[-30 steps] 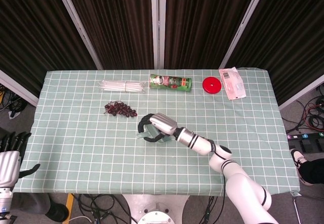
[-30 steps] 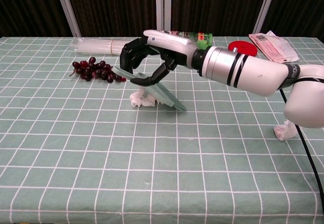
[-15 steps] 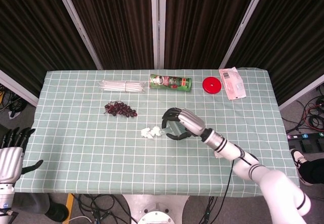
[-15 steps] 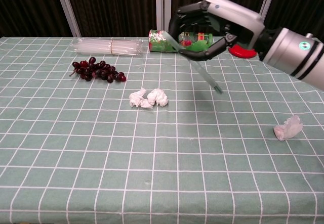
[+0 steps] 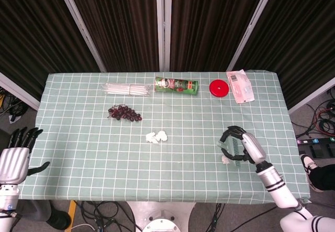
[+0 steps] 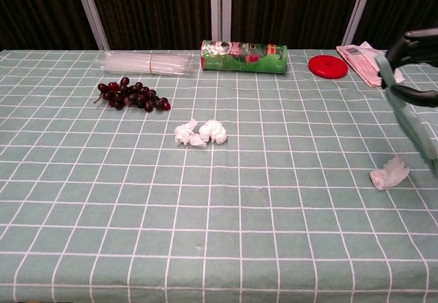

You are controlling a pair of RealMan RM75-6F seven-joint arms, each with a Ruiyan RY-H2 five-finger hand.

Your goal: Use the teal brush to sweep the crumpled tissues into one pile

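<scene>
Teal brush (image 5: 229, 148) is held in right hand (image 5: 242, 146), fingers (image 5: 229, 132) curled around it, just beside one crumpled tissue (image 6: 389, 174). Two tissues (image 6: 200, 132) are bunched mid-surface (image 5: 78, 137). Left hand (image 5: 14, 157) is kept off the edge, fingers spread wide.

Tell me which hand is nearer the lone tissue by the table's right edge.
Right. The right hand, gripping the teal brush, sits right beside the lone tissue; the left hand hangs past the table's far left edge.
</scene>
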